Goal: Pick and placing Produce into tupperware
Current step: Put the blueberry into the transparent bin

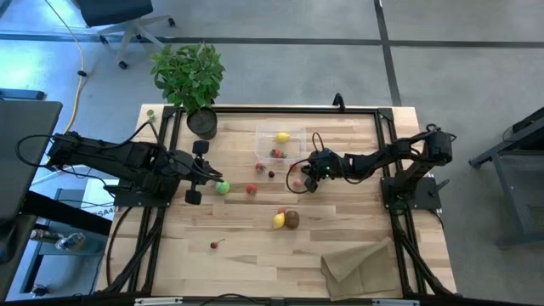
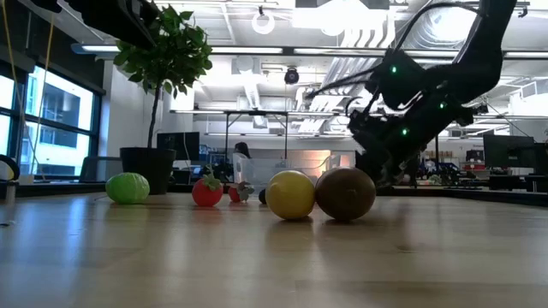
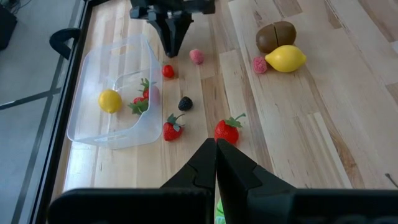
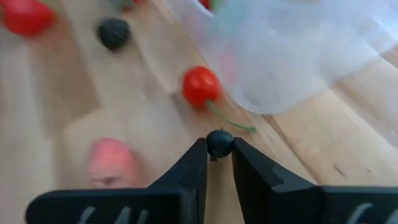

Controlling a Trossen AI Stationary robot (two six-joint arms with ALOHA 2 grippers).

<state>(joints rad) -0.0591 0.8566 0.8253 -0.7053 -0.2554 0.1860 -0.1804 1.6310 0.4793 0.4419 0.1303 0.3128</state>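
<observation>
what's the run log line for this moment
left pincer: shut, beside lime | right pincer: shut on small dark berry, near tupperware | tupperware holds: lemon, strawberries | loose: lemon, kiwi

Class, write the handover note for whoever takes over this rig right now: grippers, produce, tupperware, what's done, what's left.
Left gripper: shut, holding nothing, beside the lime.
Right gripper: low, shut on a small dark berry just outside the tupperware.
Done: one lemon and strawberries in the tupperware.
Left: the lime, the second lemon beside the kiwi, the cherry, loose berries on the table.
</observation>
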